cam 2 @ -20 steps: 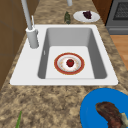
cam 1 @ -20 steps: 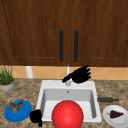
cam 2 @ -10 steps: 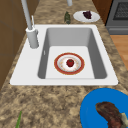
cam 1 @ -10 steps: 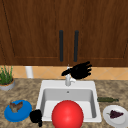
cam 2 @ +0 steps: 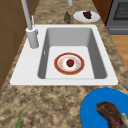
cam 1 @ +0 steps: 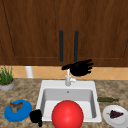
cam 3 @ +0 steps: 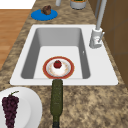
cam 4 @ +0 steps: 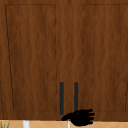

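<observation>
My right hand (cam 1: 80, 67) floats open above the faucet (cam 1: 68, 78), fingers spread to the right and thumb to the left. It is just under the lower end of the right cabinet handle (cam 1: 76, 45), and the upper view has the right hand (cam 4: 80, 117) below that handle (cam 4: 76, 96) too. My left hand (cam 1: 36, 116) hangs low at the sink's front left corner with its fingers curled, holding nothing. In the sink (cam 2: 75, 32) lies a red-rimmed plate (cam 2: 60, 68) with a small red fruit (cam 2: 70, 62) on it. A big red round thing (cam 1: 67, 115) shows at the sink's front edge.
A blue plate with a piece of meat (cam 1: 17, 111) lies left of the sink. Right of it are a white plate with grapes (cam 1: 115, 115) and a dark green bottle (cam 1: 107, 99). A potted plant (cam 1: 6, 80) stands at the back left. The second cabinet handle (cam 1: 61, 45) hangs left of the first.
My right hand has drifted up and to the right, closer to the cabinet handles. The left hand has stayed still.
</observation>
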You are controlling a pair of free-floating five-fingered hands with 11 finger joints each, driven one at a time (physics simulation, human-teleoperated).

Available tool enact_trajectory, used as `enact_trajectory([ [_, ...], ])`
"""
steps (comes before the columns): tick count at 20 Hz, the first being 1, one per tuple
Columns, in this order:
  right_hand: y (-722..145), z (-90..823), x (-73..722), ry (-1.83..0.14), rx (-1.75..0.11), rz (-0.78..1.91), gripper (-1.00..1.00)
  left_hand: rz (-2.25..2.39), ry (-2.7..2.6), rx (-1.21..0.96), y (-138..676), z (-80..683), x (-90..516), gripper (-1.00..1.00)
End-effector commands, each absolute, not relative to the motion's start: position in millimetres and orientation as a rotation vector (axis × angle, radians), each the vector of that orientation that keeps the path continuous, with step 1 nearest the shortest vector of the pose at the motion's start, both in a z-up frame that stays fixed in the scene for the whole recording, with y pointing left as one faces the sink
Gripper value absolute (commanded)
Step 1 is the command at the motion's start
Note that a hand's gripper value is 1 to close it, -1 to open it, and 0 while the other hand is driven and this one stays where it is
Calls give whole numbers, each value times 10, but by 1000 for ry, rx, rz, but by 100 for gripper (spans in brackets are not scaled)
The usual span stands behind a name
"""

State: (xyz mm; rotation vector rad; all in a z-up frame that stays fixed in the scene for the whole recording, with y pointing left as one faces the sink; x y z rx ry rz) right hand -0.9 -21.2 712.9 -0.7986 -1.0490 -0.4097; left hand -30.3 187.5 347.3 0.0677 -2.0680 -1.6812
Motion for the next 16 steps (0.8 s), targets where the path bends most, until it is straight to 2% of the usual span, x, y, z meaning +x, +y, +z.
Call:
enact_trajectory([
  [1, -195, 7180, 43, -1059, -740, -544, -100, -1681, -2068, 68, 1875, 3473, -303, 0],
  [16, -211, 7573, 586, -977, -625, -666, -100, -1681, -2068, 68, 1875, 3473, -303, 0],
])
